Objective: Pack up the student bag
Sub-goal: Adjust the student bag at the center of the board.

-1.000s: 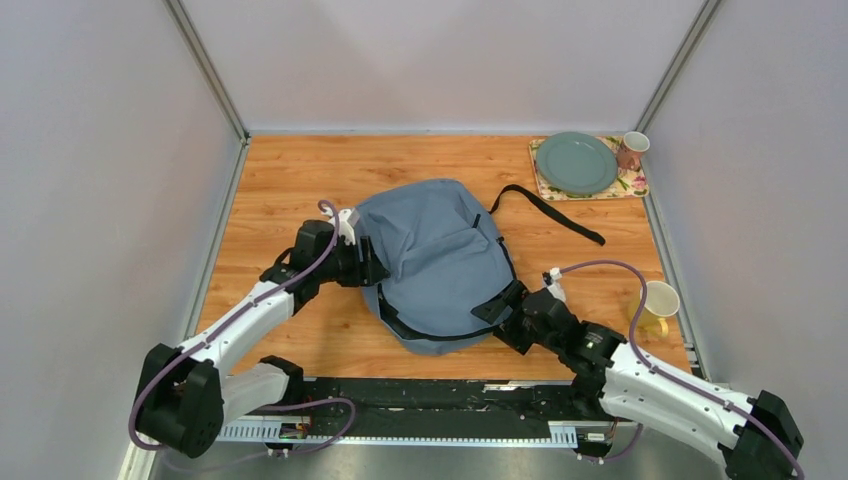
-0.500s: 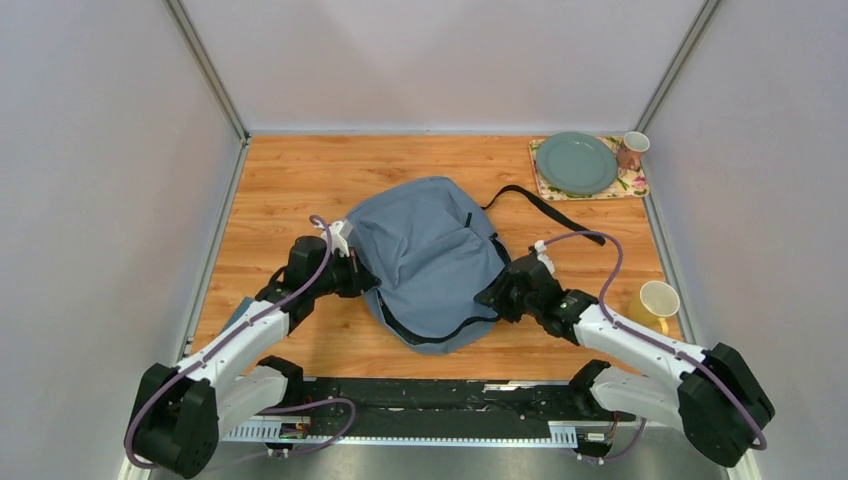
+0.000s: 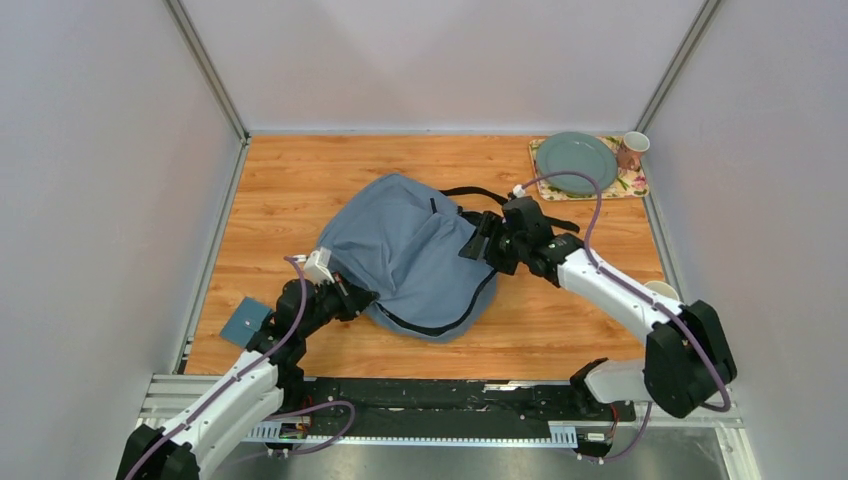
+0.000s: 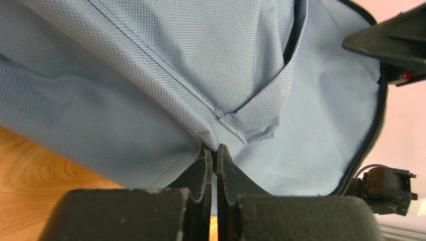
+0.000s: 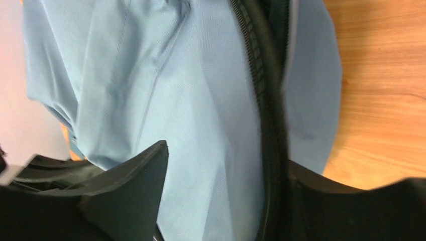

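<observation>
At wrist — left pincer point(image 4: 211, 149) clamps student bag point(image 4: 125, 75) | overhead only: teal square point(image 3: 243, 321)

My wooden table point(image 3: 300, 190) has a few odds and ends on it. Back right corner: a floral placemat point(image 3: 632, 186) with a grey-green plate point(image 3: 575, 162) sitting on it, and a pinkish mug point(image 3: 631, 150) standing upright at the mat's far right corner, just beside the plate. Further forward along the right edge there's a yellow cup point(image 3: 660, 290), only its rim showing. Over on the near left edge lies a small flat blue square point(image 3: 245, 321), can't tell what it is. Plain grey walls point(image 3: 100, 200) on three sides, and a metal rail point(image 3: 430, 400) runs along the front.
</observation>
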